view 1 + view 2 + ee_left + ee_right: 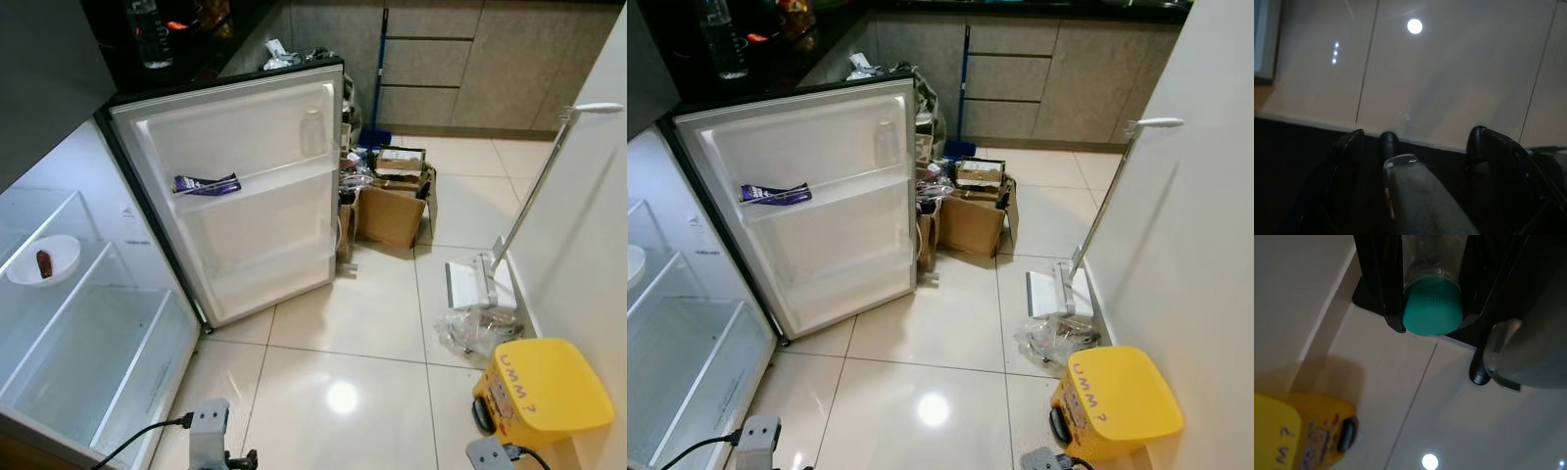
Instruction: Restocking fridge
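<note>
White fridge (59, 323), open at the robot's left, shelves bare apart from a bowl (43, 259); its door (240, 196) swings wide, one purple packet (206, 183) on the door shelf. Glossy tile floor (343, 343) carries a cardboard box (392, 201), a floor mop (480, 279) and a yellow pedal bin. Right gripper (1432, 316), hanging low beside the bin, is clenched on a clear bottle (1432, 254) with a teal cap (1432, 306). Left gripper (1415, 147) stands spread, holding nothing. Risk: the smooth bottle may slip during the lift toward the fridge, or the arm may clip the bin.
</note>
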You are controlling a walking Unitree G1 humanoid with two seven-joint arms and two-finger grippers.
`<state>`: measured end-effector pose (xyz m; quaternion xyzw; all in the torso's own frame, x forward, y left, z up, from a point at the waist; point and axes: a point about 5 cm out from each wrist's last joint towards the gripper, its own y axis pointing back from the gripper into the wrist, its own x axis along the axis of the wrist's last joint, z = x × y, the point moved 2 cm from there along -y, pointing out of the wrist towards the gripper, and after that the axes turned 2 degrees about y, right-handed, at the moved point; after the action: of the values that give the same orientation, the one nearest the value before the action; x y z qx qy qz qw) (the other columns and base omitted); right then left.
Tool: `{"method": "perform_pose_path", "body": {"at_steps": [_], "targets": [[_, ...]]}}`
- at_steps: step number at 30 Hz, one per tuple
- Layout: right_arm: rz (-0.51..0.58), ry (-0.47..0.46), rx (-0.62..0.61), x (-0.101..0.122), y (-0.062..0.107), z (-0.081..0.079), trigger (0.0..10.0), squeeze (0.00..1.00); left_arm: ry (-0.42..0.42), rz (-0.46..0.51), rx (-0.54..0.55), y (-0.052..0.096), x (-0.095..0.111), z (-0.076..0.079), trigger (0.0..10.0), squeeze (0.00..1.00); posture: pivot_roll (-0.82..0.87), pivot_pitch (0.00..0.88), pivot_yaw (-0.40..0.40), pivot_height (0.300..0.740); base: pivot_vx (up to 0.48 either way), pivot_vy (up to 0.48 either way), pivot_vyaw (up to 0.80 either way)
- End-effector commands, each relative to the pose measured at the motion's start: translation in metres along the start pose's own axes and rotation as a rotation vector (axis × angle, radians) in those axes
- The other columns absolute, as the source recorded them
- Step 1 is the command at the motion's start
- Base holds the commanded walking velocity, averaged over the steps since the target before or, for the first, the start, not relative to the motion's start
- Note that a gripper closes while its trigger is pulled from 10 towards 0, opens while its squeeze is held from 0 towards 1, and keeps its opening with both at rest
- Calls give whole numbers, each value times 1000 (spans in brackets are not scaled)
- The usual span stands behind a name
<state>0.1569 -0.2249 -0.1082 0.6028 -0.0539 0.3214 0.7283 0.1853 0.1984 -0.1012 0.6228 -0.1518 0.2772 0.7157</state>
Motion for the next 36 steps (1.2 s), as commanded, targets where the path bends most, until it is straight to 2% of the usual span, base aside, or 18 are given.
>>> {"method": "perform_pose_path", "body": {"at_steps": [1, 4, 10, 12, 21, 27, 36], "targets": [[-4, 33, 20, 0, 0, -3, 10000, 0, 25, -25, 27, 2, -8, -7, 10000, 0, -46, 35, -42, 740, 0, 0, 0], [36, 100, 52, 19, -4, -8, 10000, 0, 18, -29, 23, 2, -10, -2, 10000, 0, -44, 27, -45, 740, 0, 0, 0], [82, 119, 76, 40, -8, -14, 10000, 0, -20, -43, 6, 1, -14, 3, 10000, 0, -33, 0, -45, 740, 0, 0, 0], [82, 122, 77, 41, -8, -15, 10000, 0, -20, -42, 4, 1, -14, 4, 10000, 0, -32, 0, -44, 740, 0, 0, 0], [24, 133, 83, 23, -6, -15, 10000, 0, -58, -52, 0, 1, -14, 3, 10000, 0, -24, 0, -29, 740, 0, 0, 0], [-44, 97, 74, 0, -2, -14, 10000, 0, -67, -53, -11, 0, -13, 7, 10000, 0, -24, 0, -31, 740, 82, 0, 0], [-45, 66, 45, 2, -2, -6, 10000, 0, -51, -49, -28, -2, -13, 16, 10000, 0, -34, 0, -30, 740, 263, 0, 0]]}}
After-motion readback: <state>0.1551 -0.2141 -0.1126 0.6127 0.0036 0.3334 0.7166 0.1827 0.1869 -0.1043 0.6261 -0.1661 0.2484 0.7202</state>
